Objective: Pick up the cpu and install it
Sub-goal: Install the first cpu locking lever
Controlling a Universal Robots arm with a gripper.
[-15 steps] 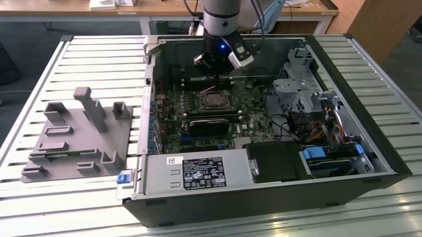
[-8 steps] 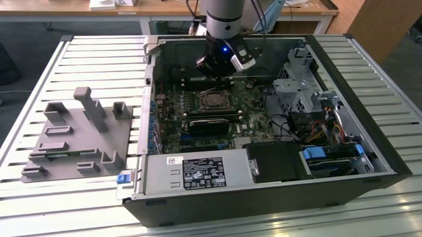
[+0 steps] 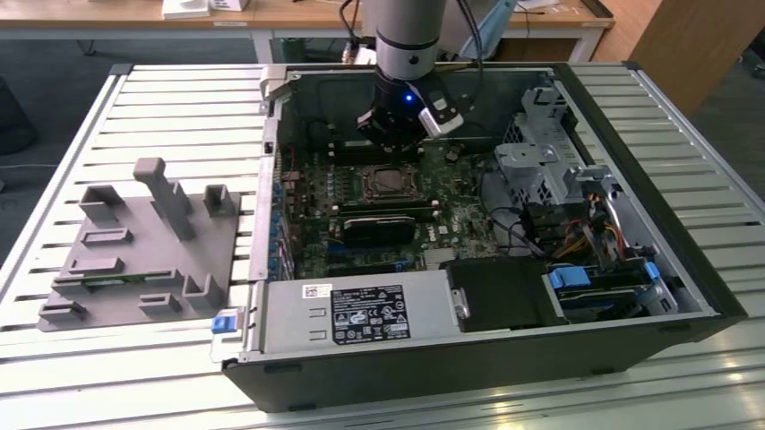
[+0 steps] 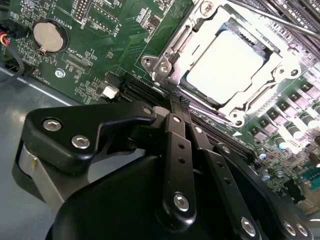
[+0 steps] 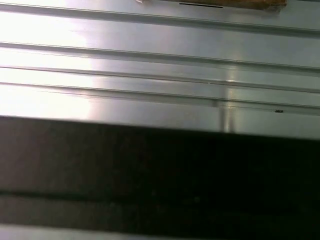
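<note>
One small square cpu (image 4: 226,64) with a silvery-grey metal top already sits seated in the motherboard's metal socket frame (image 4: 176,46), so the black gripper (image 4: 178,107) hovers nearby, fingers closed on nothing.

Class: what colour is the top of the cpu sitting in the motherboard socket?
Silvery-grey, glaring almost white; the cpu shows best in the second wrist view.

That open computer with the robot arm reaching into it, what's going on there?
A robot arm is working inside an open computer case lying on a slatted table. Its gripper hangs just above the motherboard, beside the processor socket. In the second wrist view the cpu already sits in that socket, inside its metal frame, and the gripper holds nothing. A grey plastic tray stands outside the case.
</note>
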